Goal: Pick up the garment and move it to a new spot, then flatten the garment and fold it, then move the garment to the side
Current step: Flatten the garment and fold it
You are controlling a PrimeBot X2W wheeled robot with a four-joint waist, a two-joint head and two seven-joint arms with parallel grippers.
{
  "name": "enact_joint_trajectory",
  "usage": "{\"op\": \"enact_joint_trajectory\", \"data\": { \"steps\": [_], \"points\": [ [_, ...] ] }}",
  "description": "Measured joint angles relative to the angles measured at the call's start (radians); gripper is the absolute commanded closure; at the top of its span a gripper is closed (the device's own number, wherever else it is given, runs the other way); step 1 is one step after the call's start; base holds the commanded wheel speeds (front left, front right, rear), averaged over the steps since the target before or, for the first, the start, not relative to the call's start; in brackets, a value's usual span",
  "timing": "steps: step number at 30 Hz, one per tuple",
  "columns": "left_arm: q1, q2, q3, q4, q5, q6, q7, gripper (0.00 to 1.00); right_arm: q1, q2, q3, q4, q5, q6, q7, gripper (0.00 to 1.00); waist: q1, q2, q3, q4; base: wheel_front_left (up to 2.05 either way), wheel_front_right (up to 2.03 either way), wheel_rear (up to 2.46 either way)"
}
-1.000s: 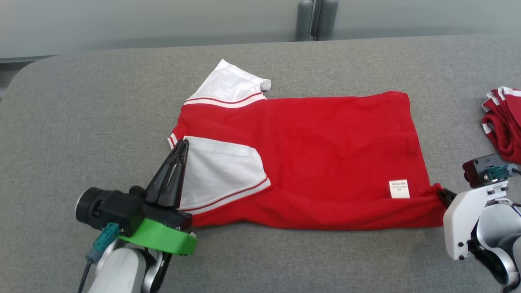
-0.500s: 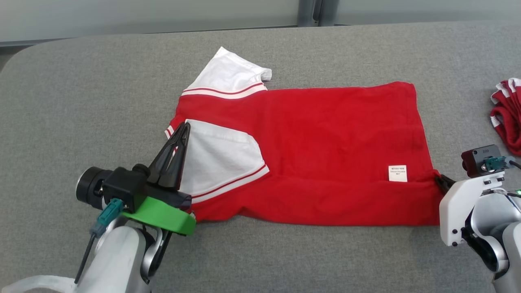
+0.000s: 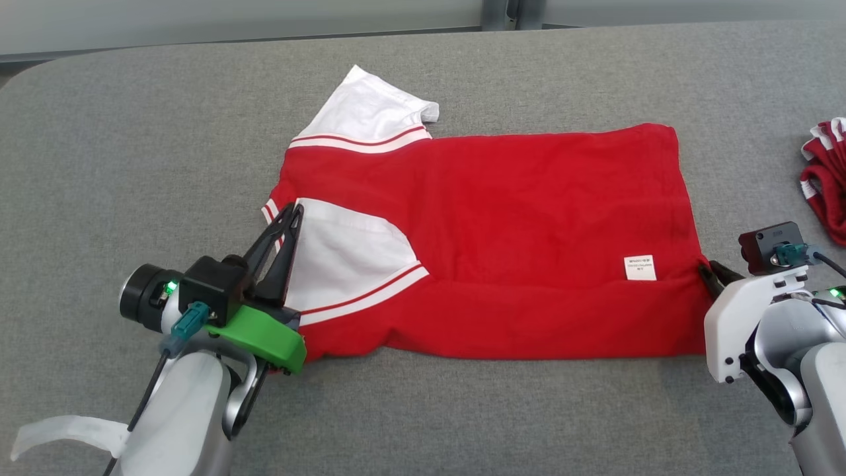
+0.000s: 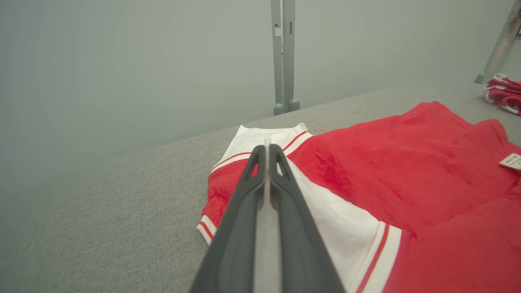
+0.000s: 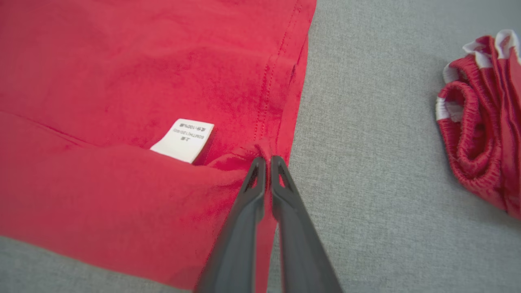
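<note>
The red garment (image 3: 515, 218) lay spread across the middle of the grey table (image 3: 132, 165). Its near long edge was turned over onto the body, so the near sleeve (image 3: 344, 258) and the care label (image 3: 640, 267) faced up, while the far sleeve (image 3: 367, 112) stuck out behind. Over the last second the head camera had tipped, sliding the whole scene up the picture; that was no move of the shirt. The real change was small: the left tool (image 3: 295, 210), earlier pressed into a solid wedge, now showed a thin slit between its fingers. Its wrist view had what looked like a strip of white cloth caught in that slit, so it was pinching the sleeve's edge, only just. The right tool (image 3: 704, 270) was nipped on the bunched hem corner beside the label, with red cloth between its fingers. The turned-over flap looked settled, so I judged the first lengthwise fold laid and both tools close to letting go, with further folds and the move aside remaining. A second red bundle (image 3: 826, 178) sat well apart at the right.
</note>
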Motion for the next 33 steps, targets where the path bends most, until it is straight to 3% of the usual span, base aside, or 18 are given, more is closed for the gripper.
{"op": "enact_joint_trajectory", "data": {
  "steps": [1, 8, 15, 21, 33],
  "points": [
    [-0.002, -0.001, 0.006, 0.012, 0.007, 0.000, 0.000, 0.00, -0.002, 0.003, -0.004, 0.006, -0.002, 0.000, -0.009, 0.00, 0.0000, 0.0000, 0.000, 0.001, 0.00, 0.00, 0.00],
    [0.013, -0.010, 0.044, 0.053, 0.040, 0.016, 0.000, 0.00, -0.003, 0.013, -0.056, -0.009, -0.034, 0.000, -0.043, 0.00, 0.0000, -0.0001, -0.011, 0.007, 0.00, 0.00, 0.00],
    [0.134, -0.007, 0.056, 0.108, 0.022, 0.033, 0.007, 0.00, 0.160, 0.078, -0.145, -0.132, -0.021, 0.000, 0.081, 0.00, 0.0000, -0.0001, -0.043, 0.013, 0.00, 0.00, 0.00],
    [0.215, -0.001, 0.050, 0.079, 0.001, 0.046, 0.070, 0.00, 0.285, 0.147, -0.202, -0.240, -0.024, 0.000, 0.106, 0.00, 0.0000, 0.0000, -0.068, 0.020, 0.00, 0.00, 0.00],
    [0.227, 0.014, 0.015, 0.054, -0.019, 0.040, 0.193, 0.00, 0.288, 0.202, -0.210, -0.193, -0.063, 0.000, 0.092, 0.00, 0.0000, 0.0000, -0.055, 0.022, 0.00, 0.00, 0.00]
  ]
}}
